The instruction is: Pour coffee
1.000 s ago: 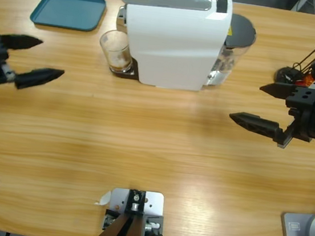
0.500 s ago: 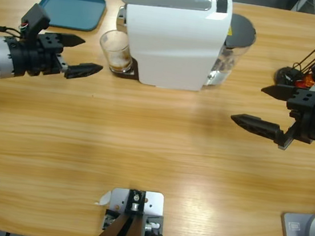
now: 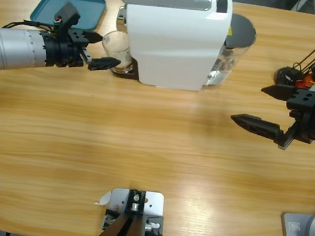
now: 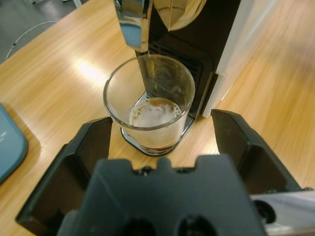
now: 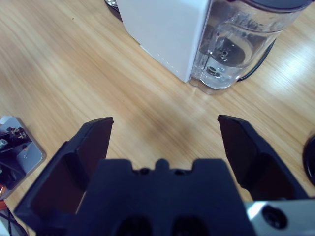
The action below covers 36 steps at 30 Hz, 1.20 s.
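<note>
Left tool point(image 3: 104, 48) open, level, jaws flanking the glass point(image 4: 149, 101) without touching. Coffee point(image 4: 156, 109) thin in its bottom, under the white machine's point(image 3: 176, 37) spout. Right tool point(image 3: 265, 108) open, hovering above bare counter point(image 3: 154, 146).

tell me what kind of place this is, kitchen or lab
Most likely a robot lab set up as a coffee corner, not a kitchen: a white coffee machine and glass sit on a long wooden table, worked by the left gripper and right gripper.
</note>
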{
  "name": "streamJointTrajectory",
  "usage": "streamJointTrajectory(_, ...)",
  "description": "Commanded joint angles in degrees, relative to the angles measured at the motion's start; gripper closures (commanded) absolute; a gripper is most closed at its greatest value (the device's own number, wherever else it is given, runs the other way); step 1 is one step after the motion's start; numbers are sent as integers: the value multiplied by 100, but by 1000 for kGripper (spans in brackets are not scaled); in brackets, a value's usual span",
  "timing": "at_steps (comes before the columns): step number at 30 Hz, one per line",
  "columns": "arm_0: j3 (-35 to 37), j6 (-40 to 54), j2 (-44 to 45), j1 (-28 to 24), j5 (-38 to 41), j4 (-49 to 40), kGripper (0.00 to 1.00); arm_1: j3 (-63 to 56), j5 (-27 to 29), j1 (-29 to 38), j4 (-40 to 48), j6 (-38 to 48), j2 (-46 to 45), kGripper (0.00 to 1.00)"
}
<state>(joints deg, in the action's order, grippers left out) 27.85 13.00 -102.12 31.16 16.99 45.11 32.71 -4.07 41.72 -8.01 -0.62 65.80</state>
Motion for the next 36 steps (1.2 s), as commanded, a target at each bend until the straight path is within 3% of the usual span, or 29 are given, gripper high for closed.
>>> streamJointTrajectory(1, 318, 1, -550, -24, 138, 101, 128, -184, 108, 55, 63, 62, -55, 46)
streamJointTrajectory(11, 546, -20, -831, -154, 312, 103, 136, -186, 126, 53, 96, 62, 0, 46)
streamJointTrajectory(15, 538, -34, -931, -216, 340, 103, 363, -180, 126, 53, 98, 62, 19, 46)
streamJointTrajectory(22, 555, 8, -942, -217, 428, 110, 569, -168, 126, 53, 98, 70, 72, 46)
streamJointTrajectory(29, 432, 63, -753, -316, 481, 112, 570, -159, 122, 55, 108, 70, 126, 46)
streamJointTrajectory(36, 7, 71, -42, -949, 64, 96, 570, -159, 117, 55, 124, 70, 161, 46)
